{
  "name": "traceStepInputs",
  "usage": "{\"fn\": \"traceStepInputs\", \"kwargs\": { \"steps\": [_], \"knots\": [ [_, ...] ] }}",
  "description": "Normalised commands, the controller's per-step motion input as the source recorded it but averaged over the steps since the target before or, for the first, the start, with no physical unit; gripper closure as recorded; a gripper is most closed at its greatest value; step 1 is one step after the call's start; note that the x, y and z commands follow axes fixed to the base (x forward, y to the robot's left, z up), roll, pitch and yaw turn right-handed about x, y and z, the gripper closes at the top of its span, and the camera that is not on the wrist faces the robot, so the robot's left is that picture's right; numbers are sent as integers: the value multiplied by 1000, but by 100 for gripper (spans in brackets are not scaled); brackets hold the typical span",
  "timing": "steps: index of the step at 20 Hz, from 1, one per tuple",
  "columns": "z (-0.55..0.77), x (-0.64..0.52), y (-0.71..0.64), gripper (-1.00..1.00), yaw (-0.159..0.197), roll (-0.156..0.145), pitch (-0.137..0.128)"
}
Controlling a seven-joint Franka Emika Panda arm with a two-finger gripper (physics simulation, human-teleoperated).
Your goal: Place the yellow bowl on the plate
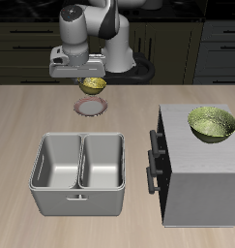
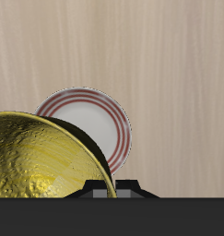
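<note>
Dark cabinets (image 1: 22, 44) run along the back of the room, and in front of them sits a light wood-grain table (image 1: 22, 116) that everything rests on. Up near the back of it, the gripper (image 1: 90, 83) hangs in the air with the yellow bowl (image 1: 92, 85) in its grasp, fingers closed onto the rim as far as the bowl lets them, so only a narrow gap. The bowl is clear of the table, hovering just above the plate (image 1: 90, 106), not touching it yet.

From the wrist view you get the glossy, mottled golden inside of the bowl (image 2: 40, 161) filling the near part of the shot, with the plate (image 2: 93, 124) peeking out past its edge: reddish rings round a pale centre, lying flat on the wood.

Other stuff on the table: a grey double-basin tray (image 1: 78, 174) nearer the front edge, and beside it a grey box-like cabinet (image 1: 201, 174) with dark handles, which has a bigger yellow-green bowl (image 1: 212, 124) sitting on top. Both are well apart from the plate.
</note>
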Motion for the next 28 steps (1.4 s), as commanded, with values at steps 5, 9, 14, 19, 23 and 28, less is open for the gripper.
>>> {"fn": "traceStepInputs", "kwargs": {
  "steps": [5,9,14,19,23,28],
  "knots": [
    [-56,105,-119,100,14,-9,-2],
    [-100,159,-197,100,3,-15,1],
    [-190,77,17,100,5,2,32],
    [-151,46,84,100,2,21,41],
    [-140,43,119,100,7,38,51],
    [-226,3,237,-100,70,61,85]
  ]
}}
